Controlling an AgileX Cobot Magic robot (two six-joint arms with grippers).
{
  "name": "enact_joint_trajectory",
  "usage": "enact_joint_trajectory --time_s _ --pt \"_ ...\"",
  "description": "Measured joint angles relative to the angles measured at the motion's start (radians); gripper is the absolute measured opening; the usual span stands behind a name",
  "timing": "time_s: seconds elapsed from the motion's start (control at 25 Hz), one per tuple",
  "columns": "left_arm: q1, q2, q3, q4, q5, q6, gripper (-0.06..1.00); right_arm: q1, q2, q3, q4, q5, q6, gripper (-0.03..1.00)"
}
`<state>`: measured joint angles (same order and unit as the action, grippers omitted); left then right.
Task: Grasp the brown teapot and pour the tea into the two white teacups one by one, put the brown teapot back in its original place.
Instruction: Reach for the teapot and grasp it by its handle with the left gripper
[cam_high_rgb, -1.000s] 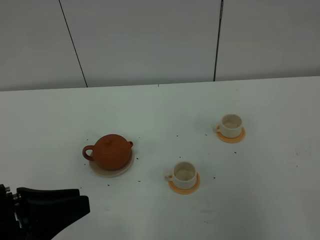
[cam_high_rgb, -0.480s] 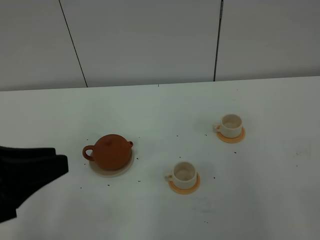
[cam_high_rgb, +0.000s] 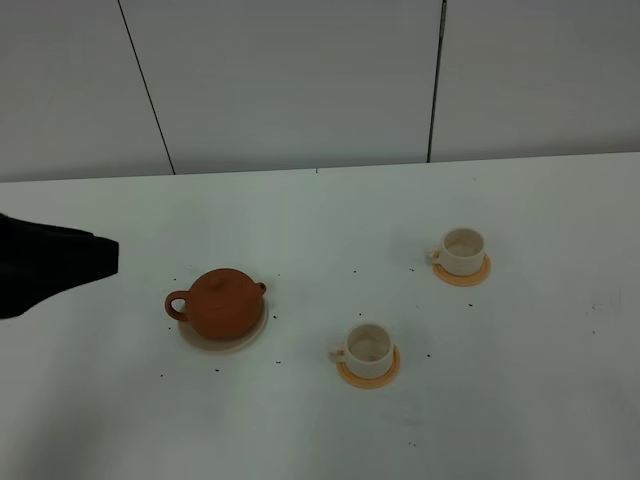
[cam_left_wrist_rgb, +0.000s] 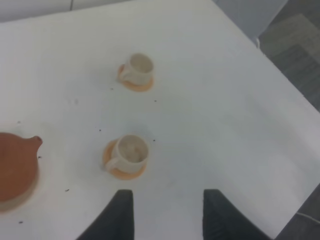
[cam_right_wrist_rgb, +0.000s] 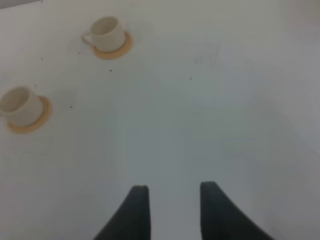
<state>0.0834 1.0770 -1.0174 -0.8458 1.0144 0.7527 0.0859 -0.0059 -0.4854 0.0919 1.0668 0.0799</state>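
Left gripper (cam_left_wrist_rgb: 168, 197): jaws are standing apart, gripping nothing, hanging over the table (cam_high_rgb: 320, 430) left of the pot.
Right gripper (cam_right_wrist_rgb: 173, 189): likewise spread and empty.
Brown teapot (cam_high_rgb: 222, 303): sitting upright on the beige saucer (cam_high_rgb: 226, 349). Its handle-to-spout axis is running across the table, with the spout pointing right toward the two white teacups (cam_high_rgb: 368, 345) on orange coasters (cam_high_rgb: 368, 380).

Matt clay teapot (cam_high_rgb: 222, 303), smooth white table (cam_high_rgb: 500, 420)

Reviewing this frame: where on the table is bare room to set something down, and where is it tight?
Bare: the back strip of the table, between wall and brown teapot; the front strip before the saucer; the right front corner, past the near teacup and before the far teacup. Tighter: the gap between teapot and near teacup, and between the two cups.
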Motion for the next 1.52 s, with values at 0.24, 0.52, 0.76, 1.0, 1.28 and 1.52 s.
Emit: enact_joint_trajectory --time_s 0.24,0.52,0.76,1.0,1.28,1.52 --pt "-0.005 0.172 -0.060 0.013 -0.031 0.066 0.39 0.000 0.000 0.000 0.000 0.000 0.000 0.24" --pt "-0.141 0.409 -0.188 0.076 -0.116 0.132 0.39 0.000 0.000 0.000 0.000 0.000 0.000 0.24" --pt "-0.272 0.589 -0.345 0.299 -0.119 0.082 0.39 0.000 0.000 0.000 0.000 0.000 0.000 0.24" --pt "-0.380 0.686 -0.450 0.621 -0.106 -0.038 0.39 0.000 0.000 0.000 0.000 0.000 -0.001 0.24" --pt "-0.493 0.730 -0.464 0.883 -0.075 -0.040 0.39 0.000 0.000 0.000 0.000 0.000 -0.001 0.24" --pt "-0.506 0.730 -0.464 0.902 -0.077 0.026 0.39 0.000 0.000 0.000 0.000 0.000 0.000 0.24"
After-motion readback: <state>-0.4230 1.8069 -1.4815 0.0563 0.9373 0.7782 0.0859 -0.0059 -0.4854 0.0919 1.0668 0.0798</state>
